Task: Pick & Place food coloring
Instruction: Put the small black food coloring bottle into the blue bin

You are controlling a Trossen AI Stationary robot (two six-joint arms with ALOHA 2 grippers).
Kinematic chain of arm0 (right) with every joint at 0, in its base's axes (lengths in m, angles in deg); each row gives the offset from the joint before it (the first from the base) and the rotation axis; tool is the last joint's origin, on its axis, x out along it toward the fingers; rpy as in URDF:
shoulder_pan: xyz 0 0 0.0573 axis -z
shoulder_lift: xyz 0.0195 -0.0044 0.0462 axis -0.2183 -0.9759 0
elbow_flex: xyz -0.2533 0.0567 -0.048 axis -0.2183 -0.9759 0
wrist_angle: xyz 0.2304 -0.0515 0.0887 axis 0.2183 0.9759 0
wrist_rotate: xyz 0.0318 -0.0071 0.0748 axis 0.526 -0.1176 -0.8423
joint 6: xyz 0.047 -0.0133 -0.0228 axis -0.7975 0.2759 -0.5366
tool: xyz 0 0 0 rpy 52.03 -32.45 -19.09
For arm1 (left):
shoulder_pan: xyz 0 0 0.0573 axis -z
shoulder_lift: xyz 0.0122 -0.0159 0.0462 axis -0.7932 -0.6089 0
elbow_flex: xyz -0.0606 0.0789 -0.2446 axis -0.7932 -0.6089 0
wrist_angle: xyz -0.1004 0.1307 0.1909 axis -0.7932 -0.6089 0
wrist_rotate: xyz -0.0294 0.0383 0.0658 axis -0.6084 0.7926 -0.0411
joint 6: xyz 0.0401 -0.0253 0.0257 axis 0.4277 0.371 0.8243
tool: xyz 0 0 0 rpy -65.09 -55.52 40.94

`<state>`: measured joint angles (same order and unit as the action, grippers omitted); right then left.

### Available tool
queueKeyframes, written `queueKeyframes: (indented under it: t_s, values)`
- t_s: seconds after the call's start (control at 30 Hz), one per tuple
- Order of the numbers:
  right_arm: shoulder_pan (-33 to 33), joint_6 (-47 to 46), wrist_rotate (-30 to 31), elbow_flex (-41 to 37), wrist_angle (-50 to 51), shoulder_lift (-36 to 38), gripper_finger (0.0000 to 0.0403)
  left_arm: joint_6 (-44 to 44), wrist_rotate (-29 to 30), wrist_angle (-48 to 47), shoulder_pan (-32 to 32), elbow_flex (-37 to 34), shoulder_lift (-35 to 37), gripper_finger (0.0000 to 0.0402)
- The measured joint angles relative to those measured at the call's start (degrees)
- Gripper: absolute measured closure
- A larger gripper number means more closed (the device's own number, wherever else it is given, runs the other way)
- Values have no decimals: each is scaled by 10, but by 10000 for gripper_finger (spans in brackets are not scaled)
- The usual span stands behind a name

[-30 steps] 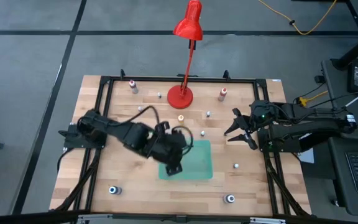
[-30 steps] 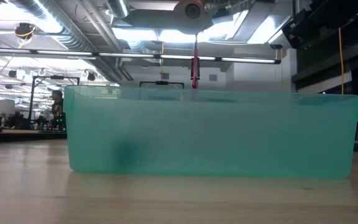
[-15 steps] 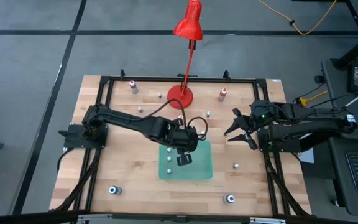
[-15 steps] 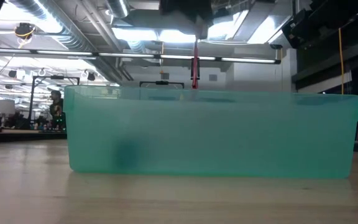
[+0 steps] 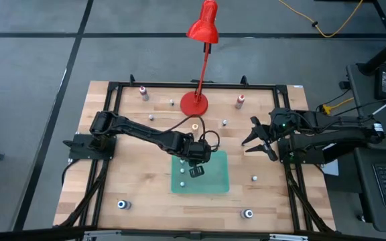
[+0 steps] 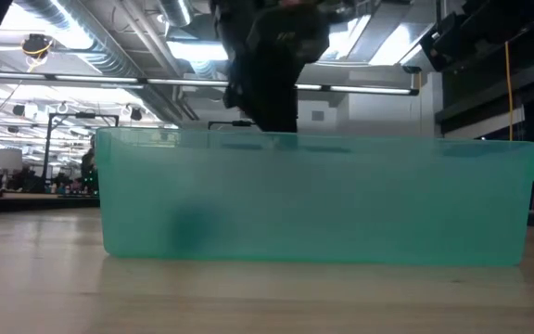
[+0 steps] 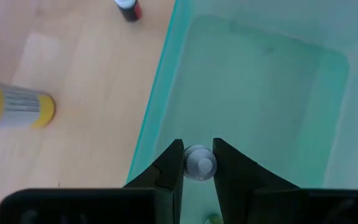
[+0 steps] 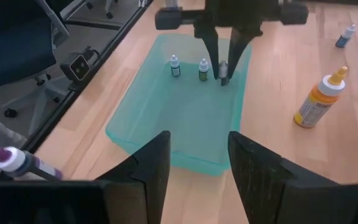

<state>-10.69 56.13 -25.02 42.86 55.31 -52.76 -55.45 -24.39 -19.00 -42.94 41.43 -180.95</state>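
Left gripper (image 7: 199,163) grips bottle (image 7: 199,163) at about tray's rim height; risk: toppling on release, knocking neighbour bottles (image 8: 174,65). Right gripper (image 5: 258,140) open, idle at table's right side.

High view: straight down over the bench (image 5: 139,194), whole frame in shot, green tray (image 5: 216,175) near centre. Low view: at bench-top height, hard up against the tray's long wall (image 6: 318,199), facing level into the room behind. Left wrist view: close, looking down into the tray over its rim (image 7: 156,109). Right wrist view: farther off, looking across the bench at the tray (image 8: 138,121) from outside it. All four views share the tray; both wrist views also catch the orange-capped bottle (image 8: 319,99) beside it.
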Motion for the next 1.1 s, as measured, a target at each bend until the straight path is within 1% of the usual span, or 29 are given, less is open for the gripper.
queueKeyframes:
  t_s: [0.13, 0.23, 0.43, 0.5, 0.87, 1.1]
  values:
    - [0, 18, 0, 0, 0, 0, 240, -8, 8, 11, 4, -25, 0, 341]
    - [0, 19, 0, 0, 0, 0, 240, -19, 20, 61, 11, -51, 0, 340]
    - [0, 21, 0, 0, 0, 0, 240, -35, 46, 110, 21, -78, 1, 340]
    - [0, 22, 0, 0, 0, 0, 240, -44, 56, 109, 21, -88, 0, 340]
    - [0, 22, 0, 0, 0, 0, 240, -74, 54, 134, 23, -135, 0, 340]
    - [0, 21, 0, 0, 0, 0, 240, -85, 54, 139, 24, -143, 0, 340]
